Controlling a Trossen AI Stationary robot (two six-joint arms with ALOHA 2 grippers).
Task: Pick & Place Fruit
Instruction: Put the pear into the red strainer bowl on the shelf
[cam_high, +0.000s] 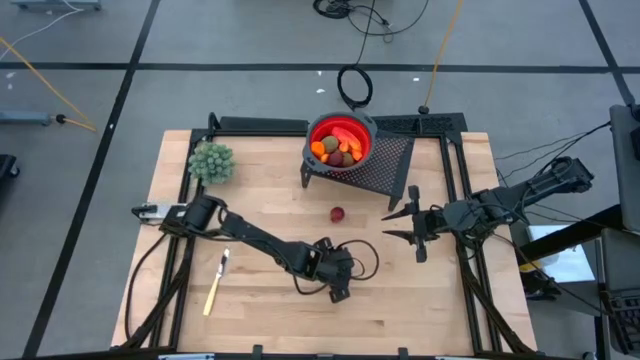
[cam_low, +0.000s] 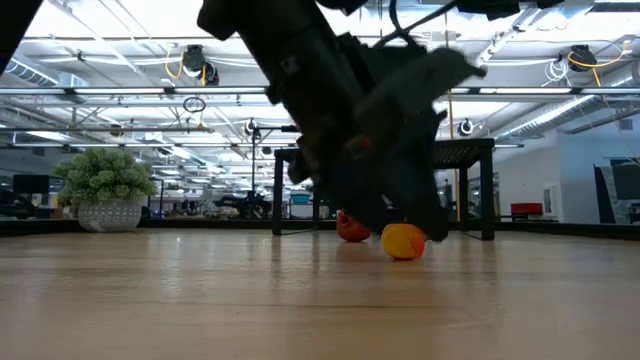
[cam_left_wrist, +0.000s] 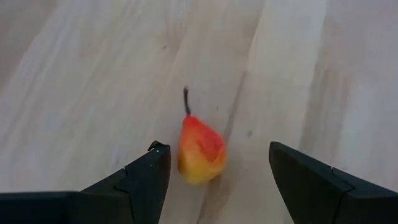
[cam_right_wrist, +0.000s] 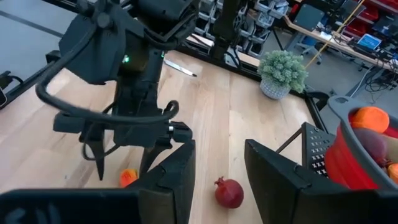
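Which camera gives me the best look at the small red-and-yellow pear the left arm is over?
The left wrist view: the small red-and-yellow pear lies unobstructed between the open left gripper fingers, stem visible. The low view shows it partly behind the gripper. The right wrist view catches an orange sliver. The high view hides it.

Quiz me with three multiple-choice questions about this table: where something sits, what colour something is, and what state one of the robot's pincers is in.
1. Where is the small pear?
A. In the red bowl
B. On the bare wood between the left pincer's fingers
C. Beside the knife

2. What colour is the bowl holding fruit?
A. Red
B. Blue
C. White

3. What is the left pincer doing?
A. Shut on the pear
B. Open around the pear
C. Holding the knife

Answers:
1 B, the left wrist view shows the pear lying on the wood between the two fingers.
2 A, the high view shows a red rim around the fruit.
3 B, gaps show between each finger and the pear.
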